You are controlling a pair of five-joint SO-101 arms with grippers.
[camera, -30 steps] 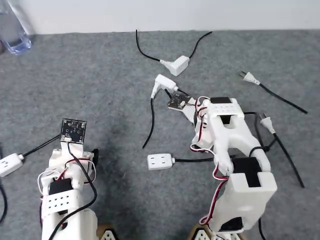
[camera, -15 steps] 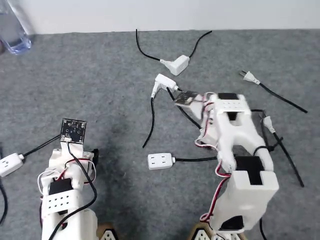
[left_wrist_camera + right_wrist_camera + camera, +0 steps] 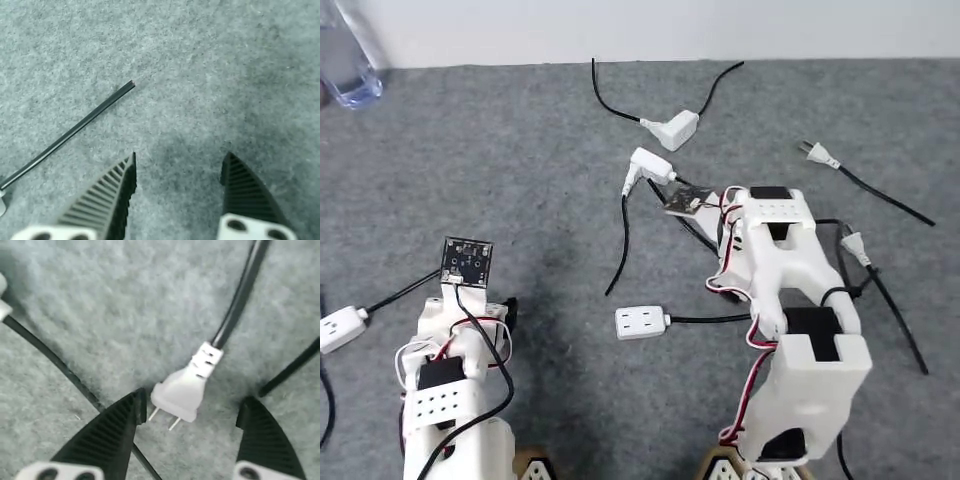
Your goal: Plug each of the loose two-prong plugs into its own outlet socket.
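My right gripper (image 3: 194, 401) is open just above the grey carpet, and a white two-prong plug (image 3: 182, 392) on a black cord lies between its fingers, untouched. In the high view the right arm (image 3: 775, 250) stands over that spot, near a white outlet block (image 3: 650, 165). Another outlet block (image 3: 675, 130) lies farther back, and a white socket strip (image 3: 642, 322) sits mid-table. Two more loose plugs (image 3: 817, 153) (image 3: 853, 245) lie to the right. My left gripper (image 3: 180, 160) is open over bare carpet beside a black cable end (image 3: 132, 85). The left arm (image 3: 455, 350) is at the front left.
A fourth white socket (image 3: 340, 328) lies at the left edge. Black cords (image 3: 620, 240) trail across the carpet around the right arm. A clear bottle (image 3: 345, 60) stands at the back left corner by the white wall.
The right arm's wrist swung a little to the right and outward, then eased back slightly. The left arm has stayed still.
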